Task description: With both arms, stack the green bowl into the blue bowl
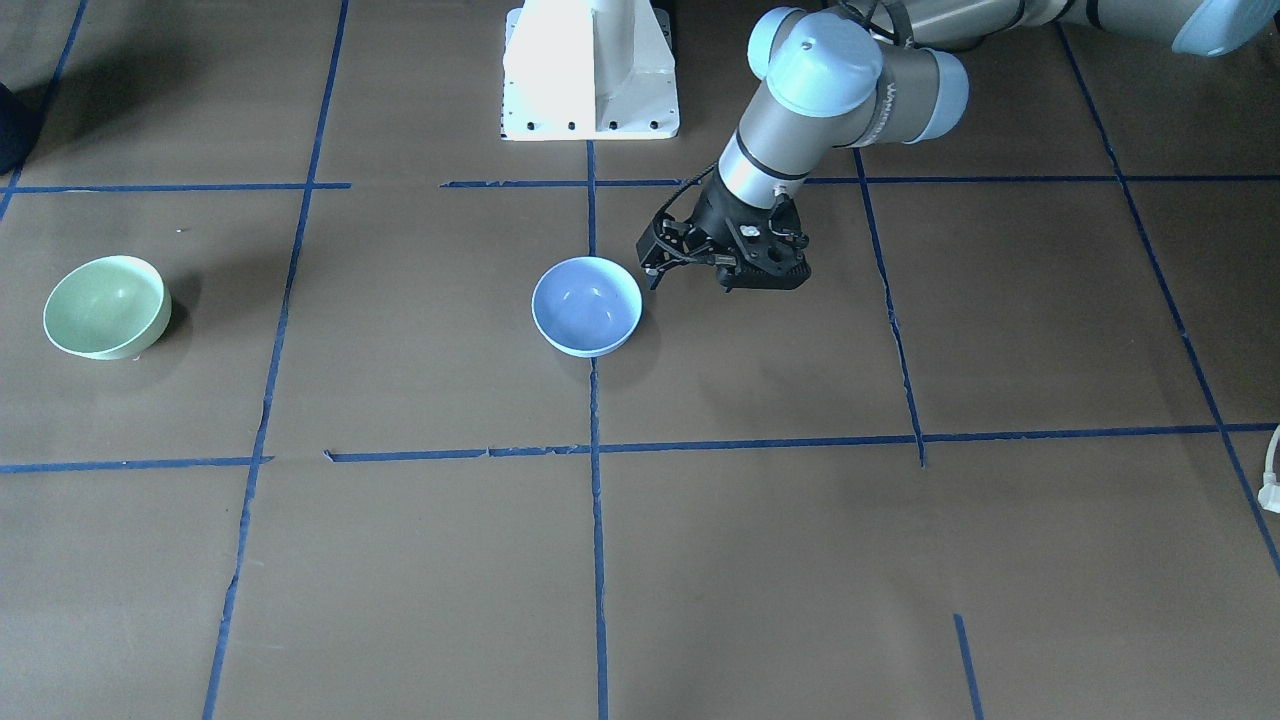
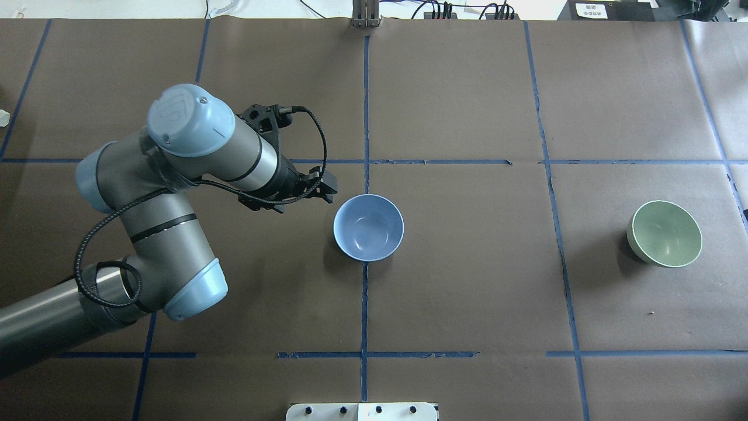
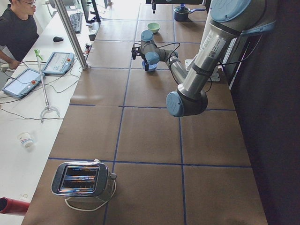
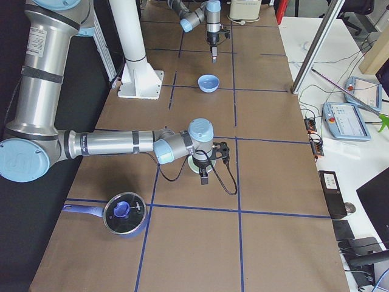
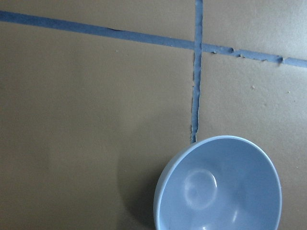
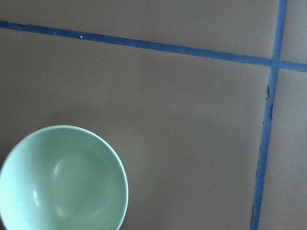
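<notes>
The blue bowl (image 2: 369, 227) stands upright and empty at the table's middle, on a blue tape line; it also shows in the left wrist view (image 5: 220, 187). My left gripper (image 2: 323, 186) hangs low beside it on my left, apart from it, open and empty. The green bowl (image 2: 664, 233) stands upright and empty far to my right; it also shows in the right wrist view (image 6: 62, 179). My right gripper (image 4: 203, 177) shows in the exterior left and right views, hanging close by the green bowl (image 4: 193, 163); I cannot tell whether it is open or shut.
The white pedestal base (image 1: 590, 80) stands at the robot's side of the table. A lidded blue pot (image 4: 124, 213) sits beyond the green bowl at the right end. A toaster (image 3: 82, 179) sits at the left end. An operator (image 3: 16, 23) sits at a side desk.
</notes>
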